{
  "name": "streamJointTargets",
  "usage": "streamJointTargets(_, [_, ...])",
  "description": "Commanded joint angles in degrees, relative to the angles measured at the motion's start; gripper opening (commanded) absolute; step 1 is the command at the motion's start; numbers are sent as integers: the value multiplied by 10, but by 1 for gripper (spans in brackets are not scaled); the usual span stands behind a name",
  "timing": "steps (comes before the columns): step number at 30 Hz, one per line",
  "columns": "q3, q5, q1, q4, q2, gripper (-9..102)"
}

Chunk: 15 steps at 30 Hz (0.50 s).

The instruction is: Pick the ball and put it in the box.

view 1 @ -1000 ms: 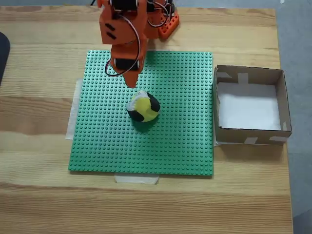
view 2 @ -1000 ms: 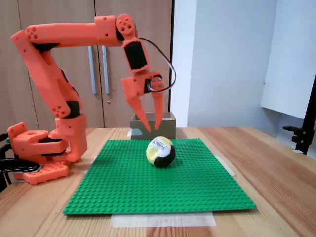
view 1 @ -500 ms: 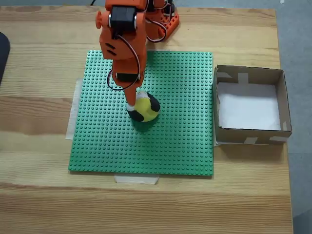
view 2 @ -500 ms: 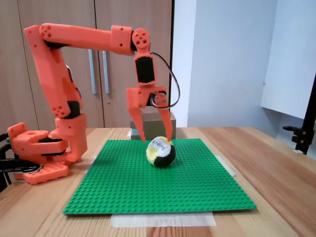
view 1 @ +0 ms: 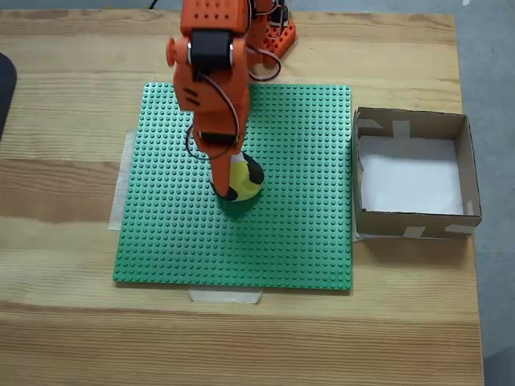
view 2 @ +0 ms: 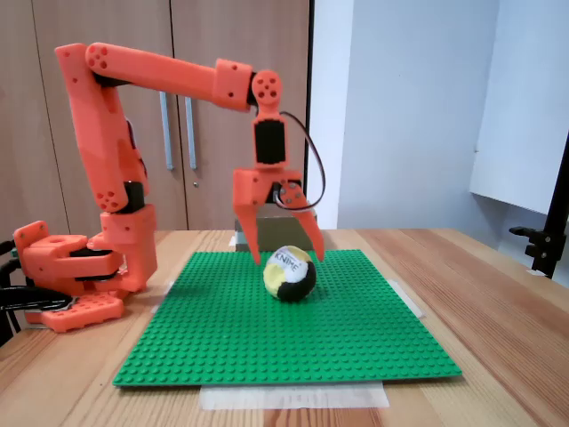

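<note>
The ball [view 1: 246,180], yellow, black and white, rests near the middle of a green studded baseplate [view 1: 298,233]. In the side fixed view the ball [view 2: 290,275] shows black lettering on a white panel. My orange gripper [view 2: 288,259] hangs open just over it, one finger on each side of its top; whether the fingers touch it I cannot tell. From above, the gripper [view 1: 232,182] covers the ball's left part. The box [view 1: 414,174], brown cardboard with a white bottom, sits empty off the plate's right edge. In the side view the box [view 2: 283,229] stands behind the gripper, partly hidden.
The arm's base [view 1: 269,32] is mounted at the table's far edge, seen at the left [view 2: 71,285] in the side view. A dark object [view 1: 4,88] pokes in at the left edge. A black stand [view 2: 551,231] rises at the right.
The arm has reached farther out and lowered. The gripper came down closer to the ball, and its jaws spread wider. The ball has not moved.
</note>
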Motion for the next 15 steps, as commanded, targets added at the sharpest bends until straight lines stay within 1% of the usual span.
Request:
streamJointTargets(1, [-22,10,-11,-9,-7,44])
streamJointTargets(6, [5,18,-14,-32,-12,44])
streamJointTargets(15, [51,22,-17,-66,-3,39])
